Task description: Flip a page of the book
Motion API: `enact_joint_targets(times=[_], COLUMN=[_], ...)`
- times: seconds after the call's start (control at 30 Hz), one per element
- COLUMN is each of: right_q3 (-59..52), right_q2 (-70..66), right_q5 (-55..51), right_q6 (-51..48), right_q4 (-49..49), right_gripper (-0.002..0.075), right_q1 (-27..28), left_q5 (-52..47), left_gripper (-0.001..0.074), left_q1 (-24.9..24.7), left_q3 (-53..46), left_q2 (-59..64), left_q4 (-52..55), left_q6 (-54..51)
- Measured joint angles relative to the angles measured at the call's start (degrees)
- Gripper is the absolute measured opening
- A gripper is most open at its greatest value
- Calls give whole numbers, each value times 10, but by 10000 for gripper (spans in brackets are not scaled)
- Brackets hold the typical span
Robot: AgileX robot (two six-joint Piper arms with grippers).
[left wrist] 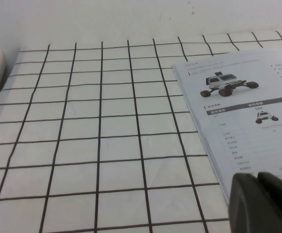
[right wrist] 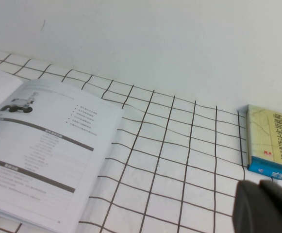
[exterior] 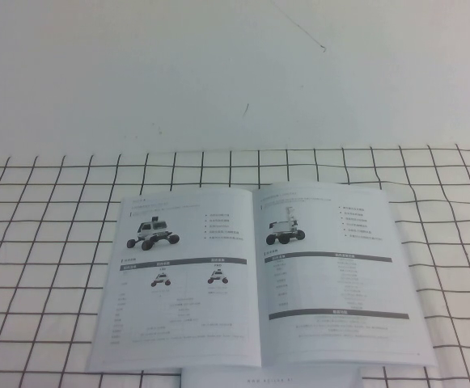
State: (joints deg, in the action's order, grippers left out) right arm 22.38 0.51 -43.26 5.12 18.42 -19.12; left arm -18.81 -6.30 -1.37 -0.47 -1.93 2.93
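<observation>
Both grippers sit clear of the book (exterior: 255, 275): right gripper (right wrist: 266, 206) closed, left gripper (left wrist: 262, 201) closed; a closed gripper risks dragging several glossy sheets with the page (exterior: 336, 271)

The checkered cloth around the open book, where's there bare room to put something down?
Bare cloth lies left of the book, in a strip between it and the wall, and right of it up to a yellow book. Crowded: the near edge, where a sheet pokes out. The left hand and shut right hand hover outside those bare side patches.
</observation>
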Motion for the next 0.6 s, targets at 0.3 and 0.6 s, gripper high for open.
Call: enact_joint_targets(times=[0.3,0.6], right_q3=[-2,-154], right_q2=[3,3], right_q5=[8,244], right_q6=[0,-106], right_q4=[10,-13], right_gripper=[1,0], right_q1=[0,45], left_q5=[-1,-1], left_gripper=[-3,-3], left_q1=[0,0], left_q3=[0,0], left_q2=[0,0], left_q4=[0,0], left_q6=[-4,-4])
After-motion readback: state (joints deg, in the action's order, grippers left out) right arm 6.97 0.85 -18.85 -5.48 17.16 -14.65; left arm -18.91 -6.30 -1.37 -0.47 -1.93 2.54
